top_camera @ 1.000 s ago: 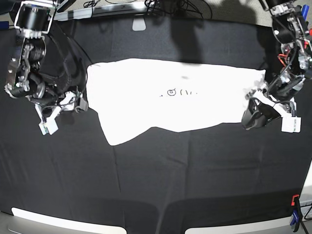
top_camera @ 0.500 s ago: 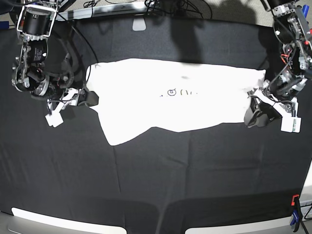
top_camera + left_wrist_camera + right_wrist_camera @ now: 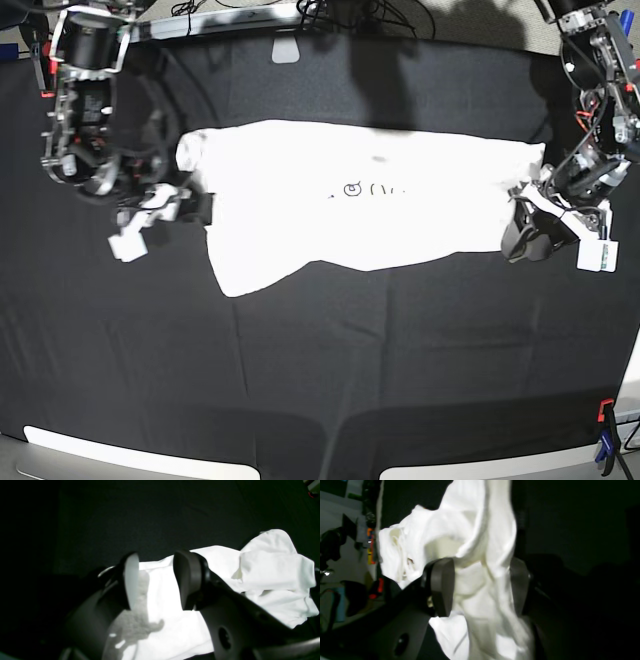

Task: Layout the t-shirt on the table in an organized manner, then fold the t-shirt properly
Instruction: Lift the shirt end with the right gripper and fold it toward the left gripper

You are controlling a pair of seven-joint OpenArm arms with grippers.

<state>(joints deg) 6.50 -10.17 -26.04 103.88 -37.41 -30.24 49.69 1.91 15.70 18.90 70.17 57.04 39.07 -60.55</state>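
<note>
Across the table (image 3: 320, 380), t-shirt (image 3: 360, 200) lies flat.

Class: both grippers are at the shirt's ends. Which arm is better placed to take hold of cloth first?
Right, probably: the right gripper already has the t-shirt bunched between open jaws. The left gripper is open too, with flat cloth beyond it.

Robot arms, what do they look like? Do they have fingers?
Both arms are black, metal-framed, with loose wires. The left gripper and the right gripper each have two rounded, paddle-shaped fingers, dark grey; one left pad looks white. A small white block hangs beside each wrist.
</note>
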